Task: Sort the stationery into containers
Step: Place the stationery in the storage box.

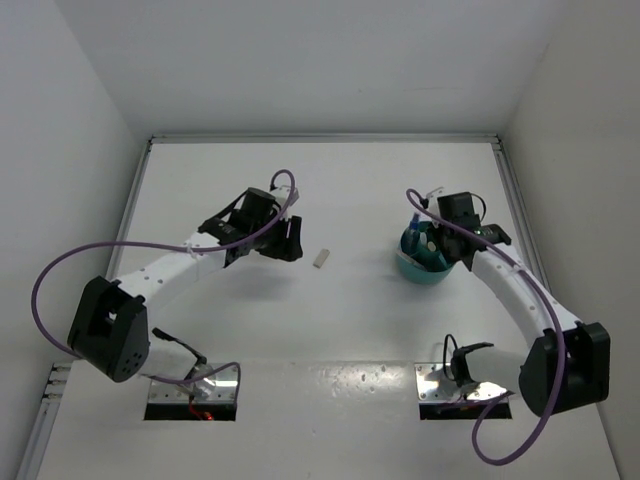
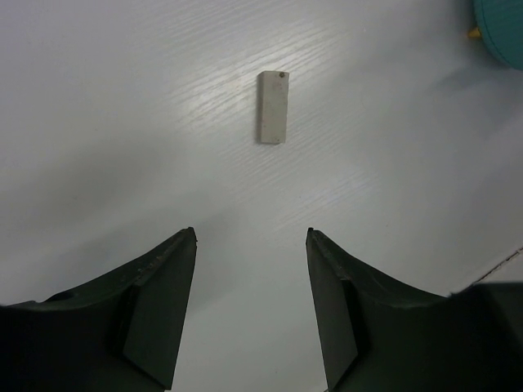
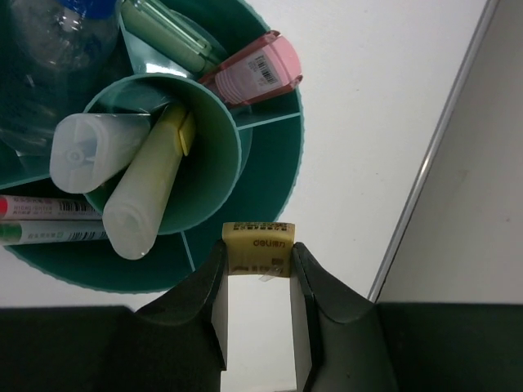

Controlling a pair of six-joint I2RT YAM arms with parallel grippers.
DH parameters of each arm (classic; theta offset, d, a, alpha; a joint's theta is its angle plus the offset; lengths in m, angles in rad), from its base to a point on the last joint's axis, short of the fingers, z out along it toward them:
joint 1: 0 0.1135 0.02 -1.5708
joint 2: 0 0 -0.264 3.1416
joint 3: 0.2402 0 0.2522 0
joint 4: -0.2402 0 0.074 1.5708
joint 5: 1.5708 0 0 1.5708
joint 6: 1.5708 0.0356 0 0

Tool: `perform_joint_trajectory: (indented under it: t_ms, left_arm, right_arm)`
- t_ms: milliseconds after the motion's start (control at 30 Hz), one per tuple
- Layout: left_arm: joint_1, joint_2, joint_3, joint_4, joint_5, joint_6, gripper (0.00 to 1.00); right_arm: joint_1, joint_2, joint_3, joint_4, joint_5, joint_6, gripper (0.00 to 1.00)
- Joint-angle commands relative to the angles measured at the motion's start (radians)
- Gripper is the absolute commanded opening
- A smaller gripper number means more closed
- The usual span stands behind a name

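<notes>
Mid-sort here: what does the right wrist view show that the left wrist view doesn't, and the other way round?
Only the right wrist view: the right end effector closed on the yellow eraser at the edge of the teal cup, whose compartments hold a yellow marker, a pink marker and thin pens.
Only the left wrist view: the open left end effector, with the pale eraser lying loose ahead of it.
Both: the teal cup, just its edge in the left wrist view, and the white table.
</notes>
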Motion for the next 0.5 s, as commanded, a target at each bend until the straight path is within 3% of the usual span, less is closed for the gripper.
perform_joint_trajectory:
  t_ms: [0,233,333,467]
  left_arm:
    - [-0.003,0.014,0.035,0.0,-0.004,0.021,0.62]
    - [-0.003,0.026,0.035,0.0,0.005,0.021,0.63]
    - [-0.012,0.035,0.035,0.0,0.005,0.021,0.67]
    - [-0.038,0.069,0.055,0.0,0.005,0.021,0.69]
  right_arm:
    - [-0.025,0.02,-0.007,0.055,-0.053,-0.002,0.0]
    - [-0.065,0.041,-0.007,0.086,-0.109,-0.002,0.0]
    - [-0.076,0.041,-0.007,0.086,-0.132,-0.002,0.17]
    - [-0.085,0.041,-0.026,0.097,-0.157,-0.002,0.31]
